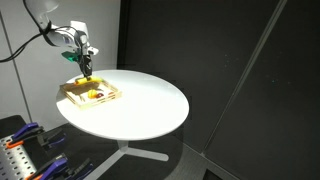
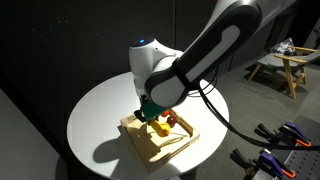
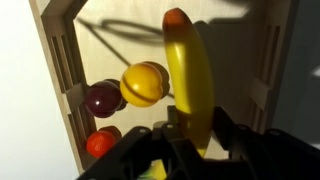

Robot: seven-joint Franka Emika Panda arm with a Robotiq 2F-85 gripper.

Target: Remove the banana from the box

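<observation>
jaws: clamped on banana (image 3: 188, 80) | pos: over box (image 3: 62, 70) | 3 fruits (image 3: 143, 84) beside

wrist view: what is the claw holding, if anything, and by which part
The claw is shut on the banana, gripping it around its middle.

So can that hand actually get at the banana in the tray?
Looks like yes: the hand seems closed on the banana's middle. The round fruits lie beside it in the tray, not across it.
</observation>
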